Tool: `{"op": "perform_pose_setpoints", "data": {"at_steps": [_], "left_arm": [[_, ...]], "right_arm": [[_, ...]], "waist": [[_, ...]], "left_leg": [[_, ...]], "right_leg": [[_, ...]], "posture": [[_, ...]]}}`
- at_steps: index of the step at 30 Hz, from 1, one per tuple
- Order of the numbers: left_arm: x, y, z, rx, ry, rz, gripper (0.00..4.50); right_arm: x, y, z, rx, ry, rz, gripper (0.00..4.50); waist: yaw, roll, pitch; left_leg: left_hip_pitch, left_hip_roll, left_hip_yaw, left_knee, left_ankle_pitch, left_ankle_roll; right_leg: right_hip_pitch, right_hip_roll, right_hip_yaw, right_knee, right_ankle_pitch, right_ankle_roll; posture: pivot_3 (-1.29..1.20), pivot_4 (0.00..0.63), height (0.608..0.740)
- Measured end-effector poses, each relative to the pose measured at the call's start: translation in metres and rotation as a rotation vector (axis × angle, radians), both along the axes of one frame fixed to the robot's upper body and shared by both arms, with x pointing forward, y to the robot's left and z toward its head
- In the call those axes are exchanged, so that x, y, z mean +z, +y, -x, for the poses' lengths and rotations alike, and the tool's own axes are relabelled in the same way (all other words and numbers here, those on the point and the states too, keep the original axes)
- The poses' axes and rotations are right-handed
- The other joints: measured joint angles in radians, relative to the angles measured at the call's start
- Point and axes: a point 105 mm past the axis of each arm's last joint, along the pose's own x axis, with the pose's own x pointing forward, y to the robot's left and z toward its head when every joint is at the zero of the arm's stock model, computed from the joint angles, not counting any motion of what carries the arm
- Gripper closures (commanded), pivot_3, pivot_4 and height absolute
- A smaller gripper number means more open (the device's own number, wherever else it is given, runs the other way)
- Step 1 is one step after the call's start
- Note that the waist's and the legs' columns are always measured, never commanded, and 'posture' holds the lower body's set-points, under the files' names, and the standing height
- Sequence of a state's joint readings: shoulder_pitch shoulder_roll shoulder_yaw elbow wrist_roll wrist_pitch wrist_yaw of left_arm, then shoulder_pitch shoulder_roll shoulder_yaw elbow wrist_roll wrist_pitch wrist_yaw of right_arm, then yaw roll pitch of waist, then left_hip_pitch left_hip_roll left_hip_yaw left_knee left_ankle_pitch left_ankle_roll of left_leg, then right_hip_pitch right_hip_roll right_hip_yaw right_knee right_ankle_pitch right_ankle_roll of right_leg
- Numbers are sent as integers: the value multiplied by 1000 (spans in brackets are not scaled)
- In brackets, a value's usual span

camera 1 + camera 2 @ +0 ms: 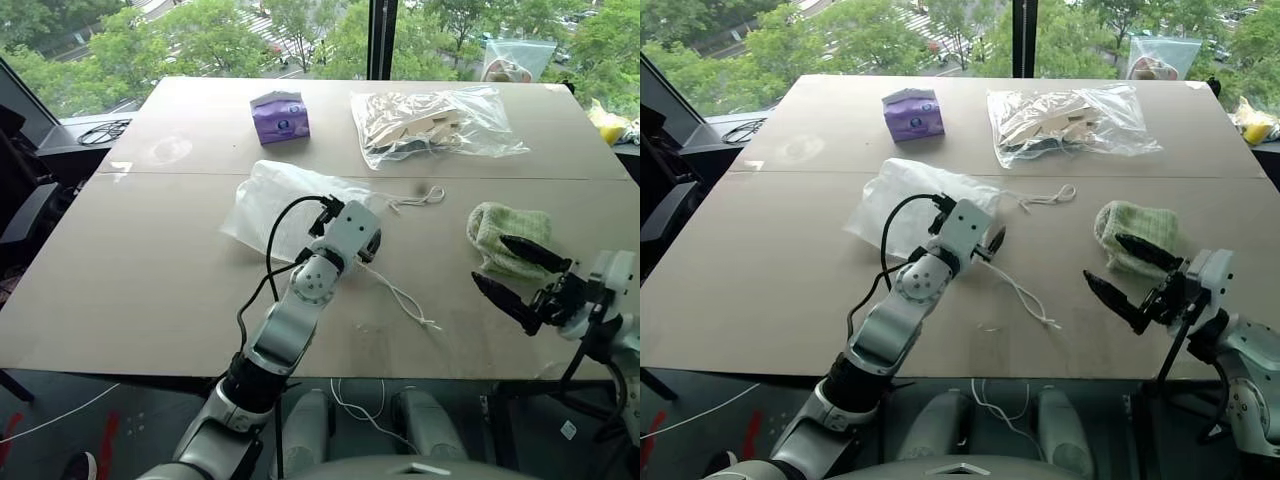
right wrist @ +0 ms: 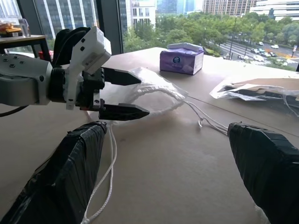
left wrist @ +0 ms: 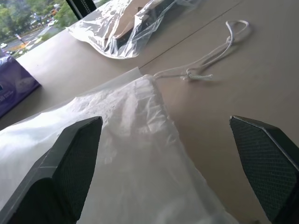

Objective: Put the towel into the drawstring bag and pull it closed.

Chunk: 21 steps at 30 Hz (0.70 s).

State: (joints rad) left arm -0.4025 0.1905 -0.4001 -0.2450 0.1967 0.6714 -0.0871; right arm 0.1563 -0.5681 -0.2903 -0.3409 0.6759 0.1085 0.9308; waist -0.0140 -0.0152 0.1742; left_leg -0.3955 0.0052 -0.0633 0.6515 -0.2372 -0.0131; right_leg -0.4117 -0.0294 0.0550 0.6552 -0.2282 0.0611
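Towel (image 1: 510, 238), a light-green folded cloth, lies on the right side of the brown table (image 1: 130, 280), with the right gripper (image 1: 522, 273) just on its near side, fingers spread apart and empty. Left of it the white drawstring bag (image 1: 275, 205) lies flat at mid-table, its knotted cords (image 1: 405, 300) trailing right and nearer, as the left gripper (image 2: 124, 94) hangs over the bag's mouth, its fingers apart. Farther back sit a purple tissue pack (image 1: 279, 116) and a clear plastic bag (image 1: 432, 122).

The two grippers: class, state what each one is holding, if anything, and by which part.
Nothing is held. The left gripper is open at the drawstring bag, and the right gripper is open beside the towel.
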Motion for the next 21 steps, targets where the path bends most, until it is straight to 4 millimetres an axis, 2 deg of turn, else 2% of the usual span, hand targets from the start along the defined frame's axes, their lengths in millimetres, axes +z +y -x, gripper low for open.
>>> {"op": "perform_pose_setpoints", "data": {"at_steps": [2, 3, 4, 12, 18, 21], "left_arm": [[-1, 5, -2, 42, 2, -12, 17], [-1, 7, -3, 67, 2, -10, 532], [0, 10, -5, 106, 7, 5, 705], [6, 20, -9, 182, -16, 40, 4430], [3, 33, -9, 220, -31, 3, 4473], [11, 35, -11, 210, -86, 0, 4473]], "right_arm": [[-1, 0, 1, -1, 2, 2, 0], [-1, 0, 1, -2, 4, 3, 0], [-2, 0, 2, -4, 8, 4, 0], [-2, -1, 1, -22, 9, 4, 0], [-1, -2, 0, -45, 6, -2, 0], [-8, -9, -11, -172, 48, 14, 0]], "waist": [[0, 0, 0], [1, 0, 0], [1, 0, 0], [0, 0, 0], [1, 0, 0], [0, 0, 0]], "left_leg": [[0, 0, 0, 0, 0, 0], [0, 0, 0, 0, 0, 0], [0, 0, 0, 0, 0, 0], [0, 0, 0, 0, 0, 0], [0, 0, 0, 0, 0, 0], [0, 0, 0, 0, 0, 0]], "right_leg": [[0, 0, 0, 0, 0, 0], [0, 0, 0, 0, 0, 1], [0, 0, 0, 0, 1, 1], [0, 0, 0, 1, 1, 1], [0, 0, 0, 1, 1, 1], [0, -1, 0, 1, 0, 1]], "posture": [[0, 150, 740], [0, 150, 740], [0, 150, 740], [0, 150, 740], [0, 150, 740], [0, 150, 740]]}}
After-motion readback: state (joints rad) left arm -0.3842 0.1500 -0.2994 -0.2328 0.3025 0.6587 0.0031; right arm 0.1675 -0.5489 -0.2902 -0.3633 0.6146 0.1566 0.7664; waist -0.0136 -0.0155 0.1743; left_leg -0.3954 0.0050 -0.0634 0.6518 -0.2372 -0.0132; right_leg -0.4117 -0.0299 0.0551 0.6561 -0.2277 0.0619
